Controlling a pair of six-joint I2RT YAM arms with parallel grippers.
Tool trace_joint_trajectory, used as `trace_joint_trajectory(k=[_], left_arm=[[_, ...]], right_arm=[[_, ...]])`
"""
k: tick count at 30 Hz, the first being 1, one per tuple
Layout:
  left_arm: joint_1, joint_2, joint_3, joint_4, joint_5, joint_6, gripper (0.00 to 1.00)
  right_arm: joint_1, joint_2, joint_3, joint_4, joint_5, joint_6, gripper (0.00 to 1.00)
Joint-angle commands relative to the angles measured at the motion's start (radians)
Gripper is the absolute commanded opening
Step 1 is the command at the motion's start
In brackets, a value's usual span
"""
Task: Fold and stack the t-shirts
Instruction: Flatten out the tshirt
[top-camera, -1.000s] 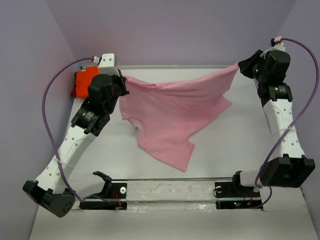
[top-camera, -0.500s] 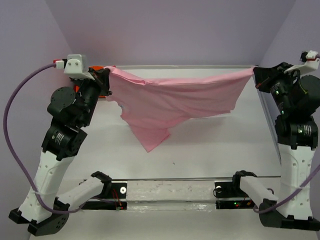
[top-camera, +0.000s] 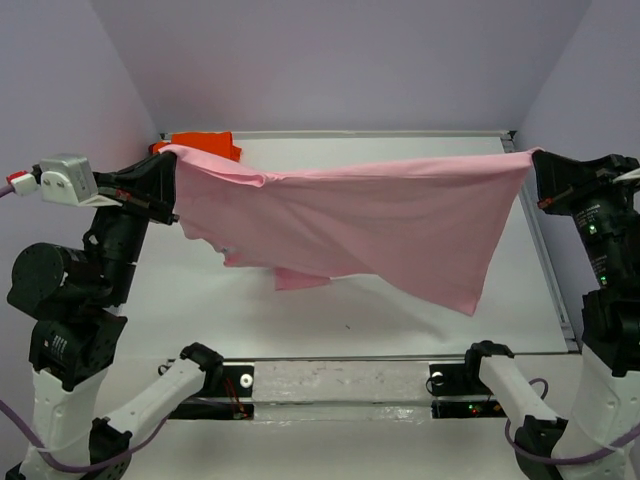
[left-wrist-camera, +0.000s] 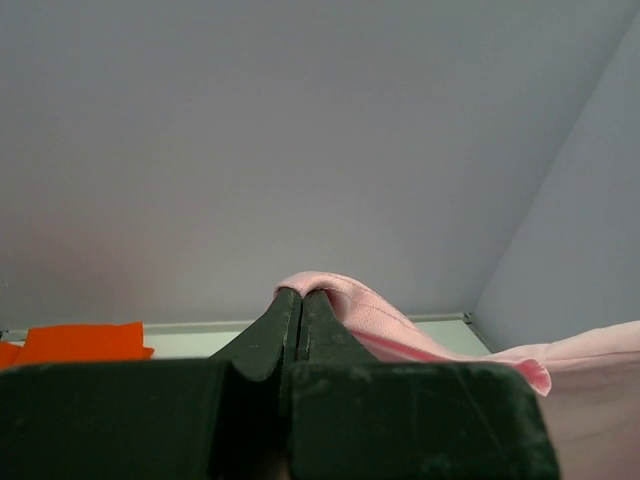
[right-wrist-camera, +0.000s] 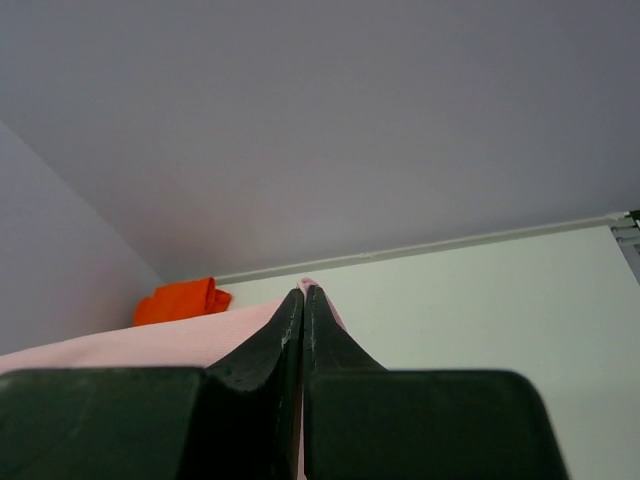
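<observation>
Holding one pink t-shirt stretched in the air between two claws, above the desk.
Left claw pinched shut on one top corner, right claw on the other. Advice: hold the top edge taut and level; lay the hanging hem down flat first. Count: t-shirts, two, the orange t-shirt lying at the far-left desk corner; claws, two.

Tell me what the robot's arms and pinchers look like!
The left arm and right arm are white shells with chunky black joints. Thin purple cables loop off them. The left gripper and right gripper have dark, pointed fingers.
</observation>
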Motion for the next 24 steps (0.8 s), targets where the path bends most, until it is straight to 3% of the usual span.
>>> trace_joint_trajectory(k=[1, 8, 13, 20, 24], left_arm=[[0.006, 0.023, 0.070, 0.013, 0.027, -0.007, 0.00], [0.001, 0.216, 0.289, -0.003, 0.056, -0.042, 0.00], [0.008, 0.455, 0.418, -0.010, -0.024, -0.030, 0.00], [0.228, 0.664, 0.150, 0.231, 0.211, -0.105, 0.00], [0.257, 0.888, 0.073, 0.307, 0.232, -0.095, 0.00]], right_arm=[[0.004, -0.004, 0.097, -0.024, 0.010, 0.004, 0.00], [0.004, 0.127, 0.249, -0.047, 0.039, 0.022, 0.00], [0.004, 0.243, 0.175, 0.016, 0.111, 0.022, 0.00], [0.004, 0.435, -0.098, 0.203, 0.211, -0.004, 0.00], [0.004, 0.590, -0.193, 0.318, 0.250, 0.013, 0.00]])
